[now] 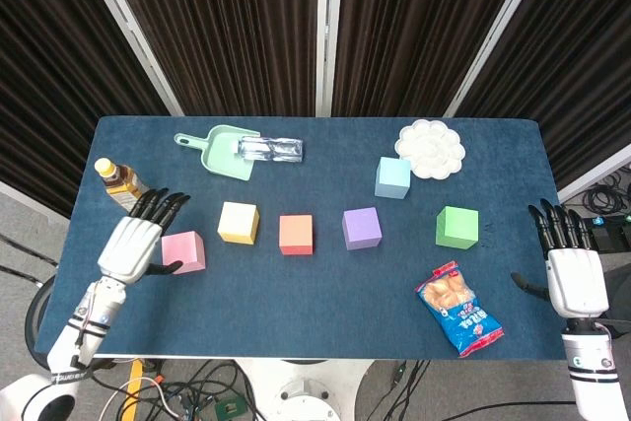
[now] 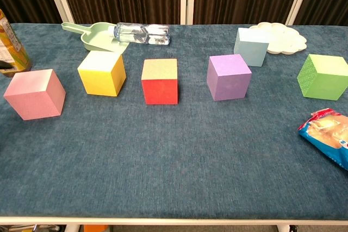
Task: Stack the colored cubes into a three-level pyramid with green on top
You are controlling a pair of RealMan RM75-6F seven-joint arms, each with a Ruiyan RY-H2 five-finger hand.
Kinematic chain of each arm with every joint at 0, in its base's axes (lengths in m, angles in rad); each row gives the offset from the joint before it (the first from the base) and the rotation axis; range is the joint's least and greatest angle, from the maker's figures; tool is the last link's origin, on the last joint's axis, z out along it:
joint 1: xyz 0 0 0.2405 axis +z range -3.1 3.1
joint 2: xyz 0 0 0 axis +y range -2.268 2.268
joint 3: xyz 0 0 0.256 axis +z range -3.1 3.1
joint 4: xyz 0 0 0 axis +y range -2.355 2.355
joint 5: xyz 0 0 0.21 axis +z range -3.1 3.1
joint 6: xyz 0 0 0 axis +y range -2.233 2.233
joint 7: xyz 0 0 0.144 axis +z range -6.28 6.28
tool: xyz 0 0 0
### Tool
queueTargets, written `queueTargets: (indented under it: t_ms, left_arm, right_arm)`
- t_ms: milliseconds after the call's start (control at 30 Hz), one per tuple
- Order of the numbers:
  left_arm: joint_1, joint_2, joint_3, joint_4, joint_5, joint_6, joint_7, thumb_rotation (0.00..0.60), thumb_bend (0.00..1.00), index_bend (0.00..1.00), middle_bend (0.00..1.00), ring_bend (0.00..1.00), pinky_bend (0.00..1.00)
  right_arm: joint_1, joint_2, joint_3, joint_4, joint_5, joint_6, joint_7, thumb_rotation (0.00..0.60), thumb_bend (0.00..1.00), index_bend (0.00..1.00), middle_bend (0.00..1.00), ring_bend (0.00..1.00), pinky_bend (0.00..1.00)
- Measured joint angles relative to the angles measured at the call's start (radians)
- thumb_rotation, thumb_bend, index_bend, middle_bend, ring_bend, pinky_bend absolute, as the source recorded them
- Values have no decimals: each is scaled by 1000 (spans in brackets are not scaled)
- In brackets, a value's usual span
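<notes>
**Pink cube just right of my left hand**

Blue table (image 1: 315, 293) carries six unstacked cubes. My left hand (image 1: 133, 244) hovers over the near-left, fingers spread and empty, the pink cube (image 1: 184, 251) just beside its thumb on the right. My right hand (image 1: 572, 278) hangs open off the right edge, well apart from the green cube (image 1: 457, 227).

Six cubes sat flat and unstacked on the blue table. The pink cube (image 1: 184, 250), yellow cube (image 1: 239, 222), red cube (image 1: 296, 234), purple cube (image 1: 362, 228) and green cube (image 1: 457, 226) formed a loose row from left to right. The light blue cube (image 1: 392, 177) stood behind the purple one, apart from it.
</notes>
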Motion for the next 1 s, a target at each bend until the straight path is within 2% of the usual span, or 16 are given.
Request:
queueTargets:
  t_ms: [200,467,800,1000]
  left_arm:
    - [-96,-61,-18,62,-55,-122,-17,600,0,86,92,0,62]
    - [-174,-139,-36,169,-78,-173,-28,600,0,86,66,0,65]
    - [-261,-187,-48,289,-168,-304,-79,600,0,86,83,0,65]
    - [-296,-224,-45,344,-178,-331,-112,600,0,86,103,0,65]
  right_arm:
    - [8,18,12,-31,5,-2,4,600,0,0,0,0,0]
    - [11,27,15,-76,-1,7,-39,600,0,0,0,0,0]
    - [11,5,9,-51,24,-6,-31,600,0,0,0,0,0]
    - [17,-6,14,-36,41,-17,-31,600,0,0,0,0,0]
